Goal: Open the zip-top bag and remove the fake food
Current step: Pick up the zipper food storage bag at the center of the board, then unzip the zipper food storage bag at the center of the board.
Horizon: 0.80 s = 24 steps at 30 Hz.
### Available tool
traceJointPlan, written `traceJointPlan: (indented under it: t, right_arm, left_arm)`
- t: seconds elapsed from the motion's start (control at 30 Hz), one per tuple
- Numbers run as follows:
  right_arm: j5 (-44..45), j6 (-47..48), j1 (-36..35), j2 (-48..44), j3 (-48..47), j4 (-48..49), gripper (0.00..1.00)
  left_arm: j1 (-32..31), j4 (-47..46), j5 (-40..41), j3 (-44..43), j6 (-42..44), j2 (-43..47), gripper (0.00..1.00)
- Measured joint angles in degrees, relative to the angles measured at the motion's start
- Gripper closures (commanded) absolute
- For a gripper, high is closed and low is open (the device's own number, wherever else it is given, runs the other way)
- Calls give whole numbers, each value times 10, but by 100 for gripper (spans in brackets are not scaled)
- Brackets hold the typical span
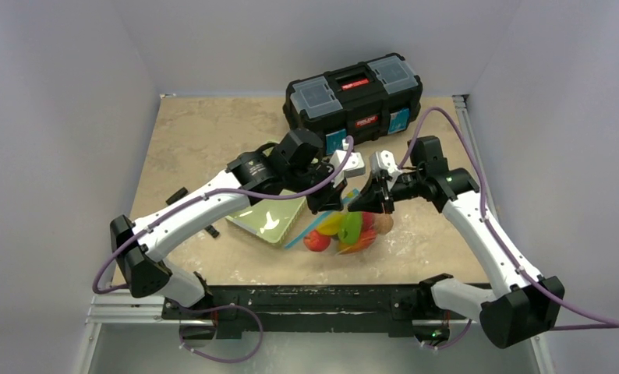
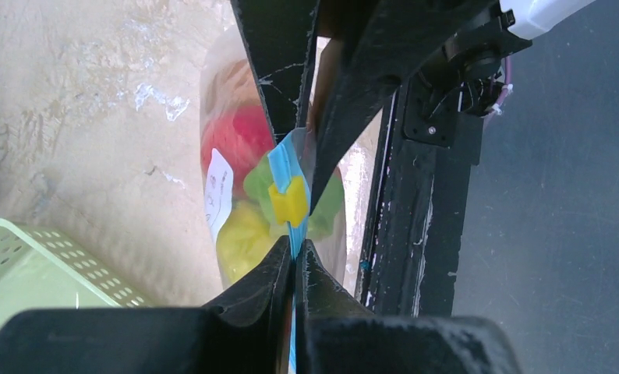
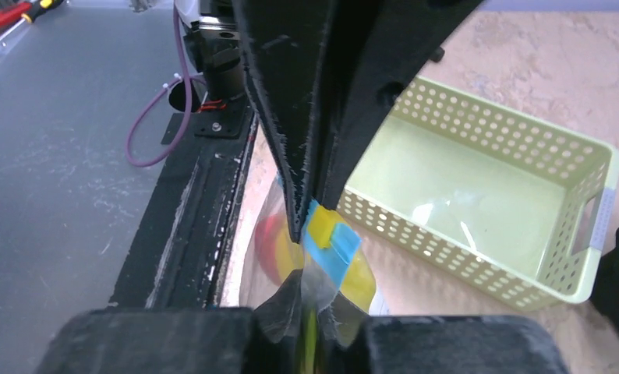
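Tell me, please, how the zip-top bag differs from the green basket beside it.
The bag is clear, crinkly plastic; the basket is pale green with perforated walls. The bag is packed with fake food; the basket is empty. The left gripper pinches the bag's blue zip strip, and the right gripper the clear plastic beside it; no gripper holds the basket. Both are containers, side by side.

Glossy, crinkly clear plastic zip-top bag (image 2: 230,148); smooth pale-green plastic basket (image 3: 478,187).
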<state>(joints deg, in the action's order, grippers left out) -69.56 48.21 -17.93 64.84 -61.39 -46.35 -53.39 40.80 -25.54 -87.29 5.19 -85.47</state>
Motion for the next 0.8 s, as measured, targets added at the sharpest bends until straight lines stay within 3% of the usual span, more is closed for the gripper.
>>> traceJointPlan:
  t: [0.13, 0.3, 0.37, 0.43, 0.6, 0.73, 0.8]
  right_arm:
    - [-1, -27, 0, 3, 8, 33, 100]
    - [-2, -16, 0, 0, 12, 34, 100]
    - [-2, -19, 0, -11, 27, 44, 100]
    - [-1, -23, -1, -26, 47, 54, 100]
    - [9, -22, -13, -42, 64, 62, 100]
    - [17, -19, -27, -36, 64, 67, 100]
    - [23, -17, -30, -33, 64, 68, 100]
  left_arm:
    - [0, -11, 0, 11, -7, 6, 99]
    - [0, -79, -12, 73, -39, 45, 45]
    - [0, -133, -22, 136, -62, 89, 29]
    - [0, -184, -26, 206, -87, 142, 18]
    - [0, -316, -2, 341, -138, 253, 13]
    - [0, -407, 34, 350, -172, 244, 15]
    - [0, -441, 44, 349, -187, 225, 22]
